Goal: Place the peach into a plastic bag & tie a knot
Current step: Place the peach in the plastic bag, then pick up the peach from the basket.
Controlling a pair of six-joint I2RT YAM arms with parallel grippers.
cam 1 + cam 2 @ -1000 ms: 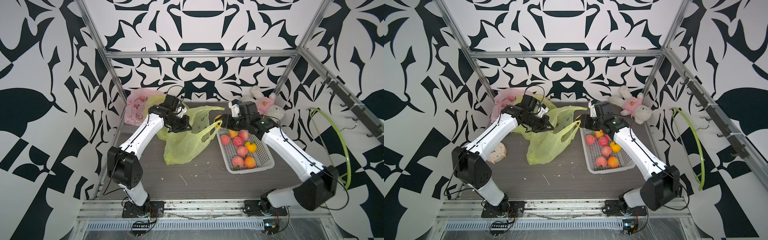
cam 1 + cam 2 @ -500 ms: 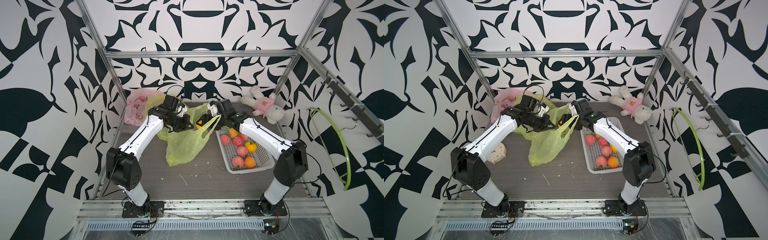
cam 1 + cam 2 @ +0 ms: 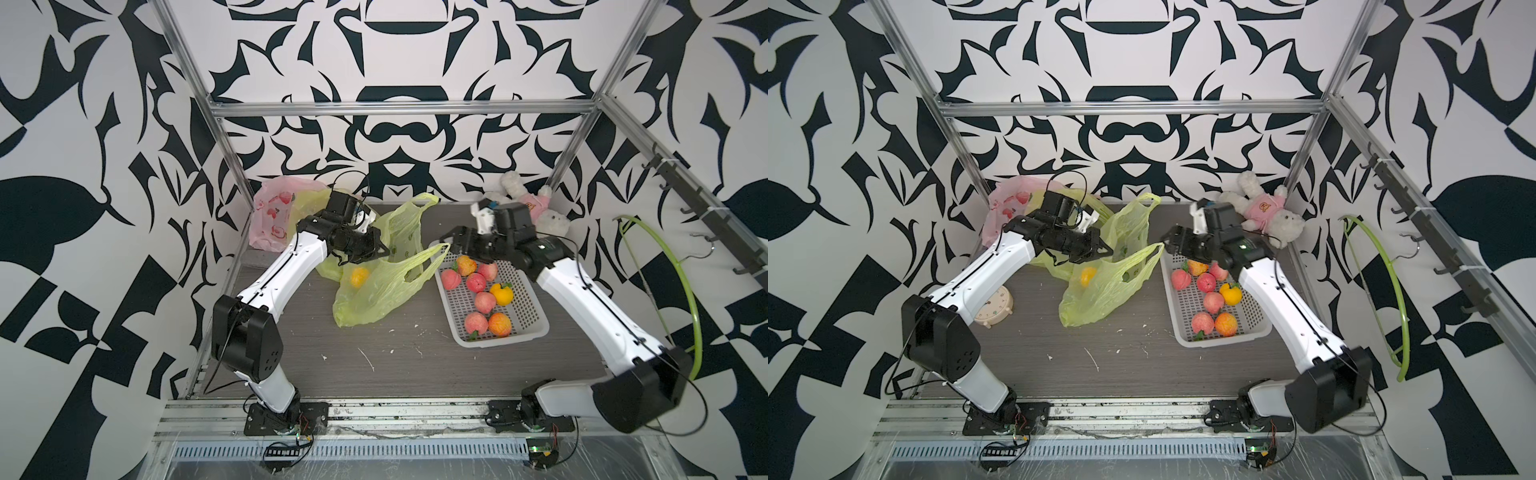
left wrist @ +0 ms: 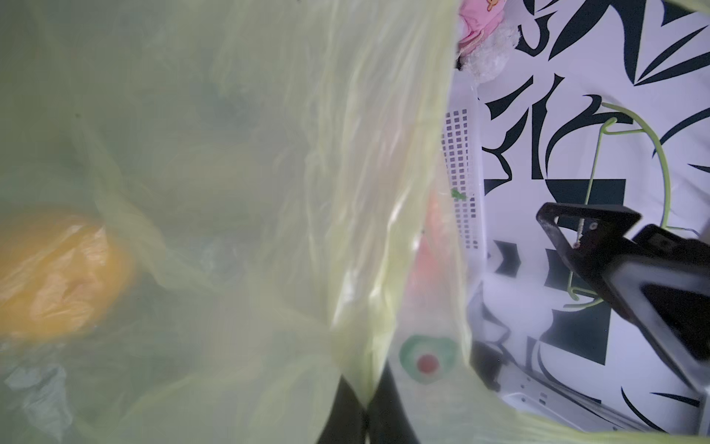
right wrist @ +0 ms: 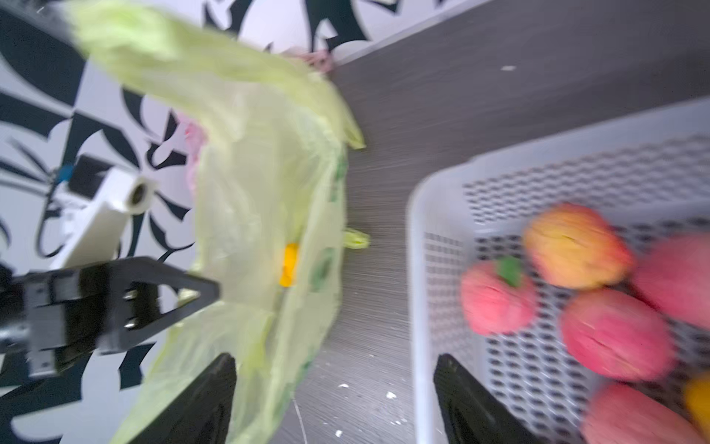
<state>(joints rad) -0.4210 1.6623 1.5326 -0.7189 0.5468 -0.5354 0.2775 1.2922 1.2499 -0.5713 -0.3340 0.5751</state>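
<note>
Fruit [image 4: 57,273] inside green bag [image 4: 269,153] is seen only dimly through the film; its kind cannot be told. The right wrist view is smeared; basket [image 5: 422,269] contents are blurred. Clock [image 3: 994,309] is half hidden by left arm [image 3: 984,270].

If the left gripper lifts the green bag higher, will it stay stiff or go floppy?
Probably very floppy: the green bag is thin, wrinkled film that sags from the left gripper. The yellow fruit inside would likely roll to the lowest point and pull the film taut. The bag seems light, so it may swing.
</note>
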